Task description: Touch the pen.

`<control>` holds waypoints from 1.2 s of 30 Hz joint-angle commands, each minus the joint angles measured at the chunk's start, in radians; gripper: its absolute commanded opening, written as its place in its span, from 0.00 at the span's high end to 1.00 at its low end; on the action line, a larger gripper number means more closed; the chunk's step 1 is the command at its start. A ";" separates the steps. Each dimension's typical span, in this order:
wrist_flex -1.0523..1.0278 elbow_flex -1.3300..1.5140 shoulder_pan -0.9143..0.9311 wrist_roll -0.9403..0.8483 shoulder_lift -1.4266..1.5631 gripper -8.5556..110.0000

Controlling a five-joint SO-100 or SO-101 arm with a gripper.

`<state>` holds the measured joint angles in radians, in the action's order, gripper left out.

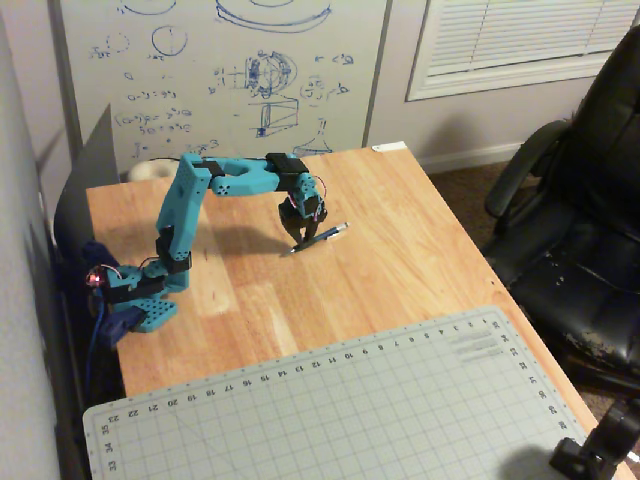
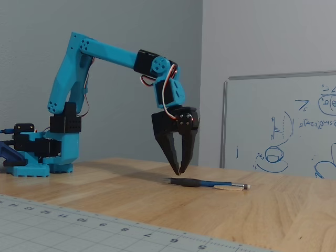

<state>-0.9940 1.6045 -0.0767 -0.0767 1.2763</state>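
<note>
The pen (image 1: 325, 235) is thin and dark blue-black with a small silvery end, and it lies flat on the wooden table (image 1: 420, 250). In both fixed views it is near the table's middle; the low side view shows it lengthwise (image 2: 210, 184). My blue arm's black gripper (image 1: 297, 243) points straight down over the pen's dark grip end. In a fixed view the gripper (image 2: 180, 171) has its fingertips together and holds nothing. The tips hang just above the pen's left end, and I cannot tell if they touch it.
The arm's base (image 1: 145, 300) is clamped at the table's left edge. A grey-green cutting mat (image 1: 380, 410) covers the near part of the table. A whiteboard (image 1: 230, 70) stands behind the table, and a black office chair (image 1: 580, 220) is on the right.
</note>
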 commanded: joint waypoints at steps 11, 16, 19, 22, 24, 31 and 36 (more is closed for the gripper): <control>0.015 -0.080 -0.005 0.009 -0.023 0.92; 0.014 -0.080 -0.006 0.009 -0.020 0.92; 0.011 -0.084 -0.008 0.009 -0.020 0.92; 0.008 -0.098 -0.009 0.009 -0.018 0.92; 0.008 -0.100 -0.014 0.011 -0.002 0.92; 0.005 -0.081 -0.060 0.012 0.081 0.93; 0.005 -0.080 -0.072 0.012 0.069 0.93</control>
<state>-0.9940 1.5877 -0.1381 -0.0767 1.2395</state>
